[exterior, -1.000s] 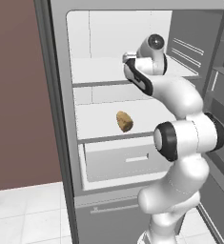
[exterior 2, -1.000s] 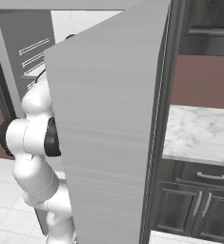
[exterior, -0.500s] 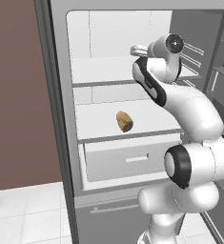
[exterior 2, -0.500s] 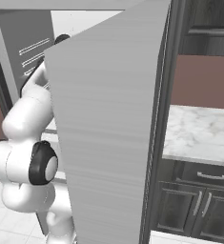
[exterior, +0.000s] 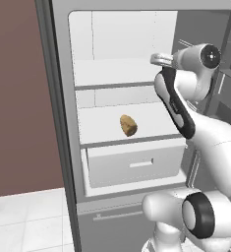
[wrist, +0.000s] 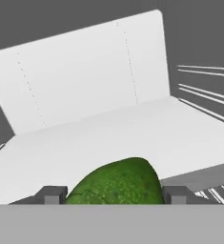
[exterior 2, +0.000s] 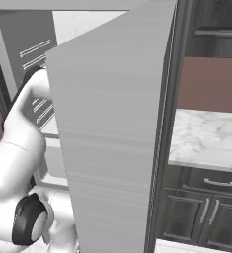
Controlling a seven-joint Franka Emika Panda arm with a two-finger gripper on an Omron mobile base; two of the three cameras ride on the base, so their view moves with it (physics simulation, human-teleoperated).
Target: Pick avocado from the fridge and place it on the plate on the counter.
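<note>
In your left base view, the arm reaches up into the open fridge [exterior: 63,147], its hand at the upper shelf [exterior: 112,74]. On the middle shelf [exterior: 107,125] lies a tan-brown lumpy item [exterior: 129,125], above the white drawer [exterior: 136,165].

In your right base view, the fridge's grey door [exterior 2: 112,138] blocks most of the interior; the arm bends in behind it at the left. To the right you see the marbled countertop [exterior 2: 206,138] over dark cabinets [exterior 2: 201,207].

In your hand view, the gripper [wrist: 114,195] is closed on the avocado [wrist: 118,183], which sits between the two fingertips [wrist: 50,195] just above the white shelf.
</note>
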